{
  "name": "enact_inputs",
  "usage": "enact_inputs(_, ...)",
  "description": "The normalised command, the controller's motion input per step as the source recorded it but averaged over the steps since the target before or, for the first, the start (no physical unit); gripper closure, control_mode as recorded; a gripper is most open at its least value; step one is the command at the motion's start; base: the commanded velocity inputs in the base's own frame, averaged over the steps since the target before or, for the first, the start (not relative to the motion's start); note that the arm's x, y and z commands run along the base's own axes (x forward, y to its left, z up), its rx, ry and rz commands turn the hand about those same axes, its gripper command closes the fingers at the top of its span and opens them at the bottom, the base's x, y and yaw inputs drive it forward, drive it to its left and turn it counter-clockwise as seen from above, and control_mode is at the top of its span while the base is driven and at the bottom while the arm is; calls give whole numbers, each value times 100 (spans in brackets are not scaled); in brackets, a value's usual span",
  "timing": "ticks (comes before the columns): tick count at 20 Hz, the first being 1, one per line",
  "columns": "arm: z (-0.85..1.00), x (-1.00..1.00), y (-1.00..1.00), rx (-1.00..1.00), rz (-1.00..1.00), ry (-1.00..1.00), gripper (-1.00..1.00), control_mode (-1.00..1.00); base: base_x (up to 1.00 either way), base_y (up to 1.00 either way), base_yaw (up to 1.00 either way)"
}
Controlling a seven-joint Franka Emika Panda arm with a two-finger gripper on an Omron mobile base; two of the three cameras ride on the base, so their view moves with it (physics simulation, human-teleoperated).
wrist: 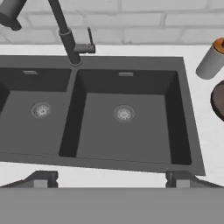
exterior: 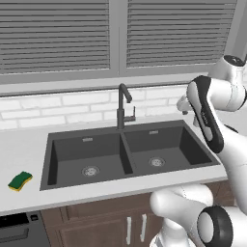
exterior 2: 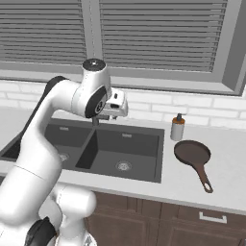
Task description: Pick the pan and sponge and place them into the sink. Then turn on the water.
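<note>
The dark brown pan (exterior 2: 192,153) lies on the white counter right of the sink (exterior 2: 144,170), its handle pointing toward the front edge; its rim (wrist: 218,101) also peeks in at the right of the hand view. The green and yellow sponge (exterior: 20,181) rests on the counter left of the sink (exterior: 46,159). Both basins (wrist: 124,127) hold nothing but their drains. No water runs from the dark gooseneck faucet (exterior: 123,103). My gripper (wrist: 110,180) hovers above the sink's front rim, open, with nothing between its fingertips (wrist: 178,178). The hand (exterior 2: 113,107) hangs over the right basin, well left of the pan.
A small soap dispenser (exterior 2: 178,128) stands on the counter just behind the pan, also seen in the hand view (wrist: 211,59). A white brick backsplash and a shuttered window rise behind the sink. Wooden cabinet doors (exterior: 130,226) sit below the counter.
</note>
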Motion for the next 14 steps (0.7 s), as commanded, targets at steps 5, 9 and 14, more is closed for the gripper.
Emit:
enact_inputs(5,-11,-27,-90,0,0,-15,-100,-100,0,0,0)
enact_inputs(9,-19,-23,-93,0,0,-12,-100,-100,0,0,0)
enact_inputs(14,-28,-7,-86,0,0,-1,-100,-100,0,0,0)
